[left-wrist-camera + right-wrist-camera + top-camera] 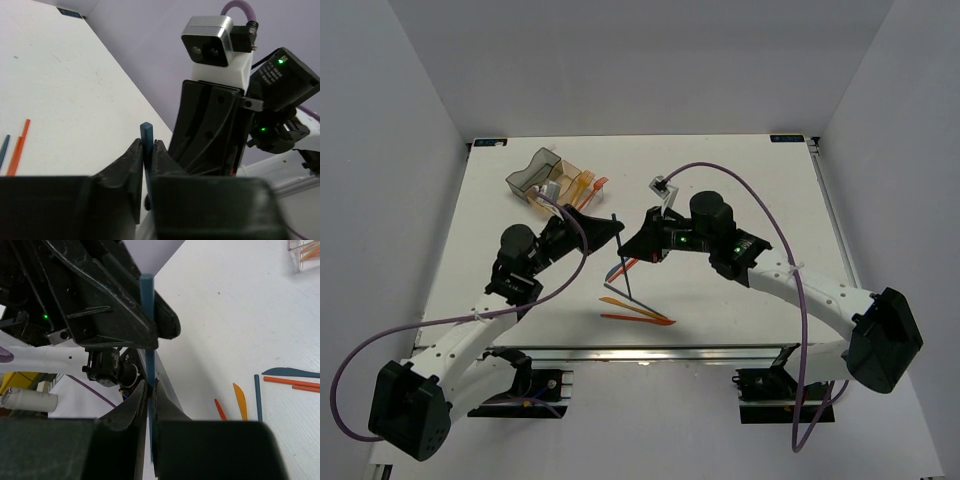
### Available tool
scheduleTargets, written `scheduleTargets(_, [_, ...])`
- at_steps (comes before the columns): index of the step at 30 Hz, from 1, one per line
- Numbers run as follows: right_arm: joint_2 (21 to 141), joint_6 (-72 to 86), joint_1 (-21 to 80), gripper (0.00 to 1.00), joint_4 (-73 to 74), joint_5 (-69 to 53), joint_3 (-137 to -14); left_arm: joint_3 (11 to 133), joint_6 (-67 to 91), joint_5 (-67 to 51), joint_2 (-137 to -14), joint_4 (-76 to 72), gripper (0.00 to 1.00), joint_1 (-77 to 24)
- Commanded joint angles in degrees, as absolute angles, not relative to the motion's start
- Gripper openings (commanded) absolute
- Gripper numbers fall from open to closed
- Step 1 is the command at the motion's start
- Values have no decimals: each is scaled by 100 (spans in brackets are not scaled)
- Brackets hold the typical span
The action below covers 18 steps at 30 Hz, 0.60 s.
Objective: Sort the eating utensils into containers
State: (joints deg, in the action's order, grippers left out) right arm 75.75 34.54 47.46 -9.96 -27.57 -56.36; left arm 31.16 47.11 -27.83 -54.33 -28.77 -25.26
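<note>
A white table (750, 190) spreads beneath the left gripper (146, 150) and the right gripper (149, 390), its surface matte and faintly scuffed. Plain grey-lavender walls (620, 60) rise beyond both and to either side of them. Well beyond the left gripper, a small black bracket (486, 143) sits at the table's far corner. A second bracket (790, 138) sits well beyond the right gripper. Nearer than both, along the table's near edge, runs a metal rail (650, 352). A tiny dark speck (218, 292) marks the tabletop beyond the right gripper.
</note>
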Motion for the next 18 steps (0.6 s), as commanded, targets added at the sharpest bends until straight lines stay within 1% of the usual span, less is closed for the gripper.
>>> scheduleTargets(1, [7498, 3533, 4799, 0, -1424, -2760, -5616, 3445, 4693, -2935, -5546, -2997, 8, -2558])
scheduleTargets(2, [7480, 3516, 4799, 0, -1424, -2690, -5616, 3471, 4659, -2936, -5555, -2954, 2, -2558])
scheduleTargets(3, [7453, 3507, 4799, 0, -1433, -2620, -5616, 3515, 4528, -2927, -5555, -2753, 0, -2558])
scheduleTargets(7, [7226, 3393, 4764, 0, -1380, -2304, -5555, 3779, 3991, -2725, -5511, -2005, 0, -2558])
scheduleTargets(8, [7181, 3384, 4746, 5, -1223, -2164, -5537, 3945, 3834, -2481, -5493, -1769, 0, -2558])
scheduleTargets(9, [7120, 3375, 4720, 26, -1135, -1805, -5511, 4059, 3501, -2313, -5484, -1297, 0, -2558])
scheduleTargets(10, [6971, 3366, 4676, 84, -1012, -1576, -5493, 4208, 3298, -2077, -5493, -996, 0, -2558])
scheduleTargets(11, [6874, 3349, 4641, 89, -637, -1286, -5484, 4645, 2991, -1317, -5528, -584, 0, -2558])
scheduleTargets(12, [6664, 3305, 4615, 89, -485, -735, -5415, 4867, 2371, -822, -5659, 116, 0, -2558])
scheduleTargets(14, [6382, 3182, 4492, 89, -308, -292, -5231, 5298, 1744, 57, -5931, 534, 0, -2558])
scheduleTargets(15, [6102, 3138, 4456, 89, -247, -38, -5003, 5752, 975, 810, -6359, 762, 0, -2558])
scheduleTargets(18, [5575, 2997, 4333, 89, -167, 254, -4616, 6570, -444, 1728, -7117, 643, 0, -2435])
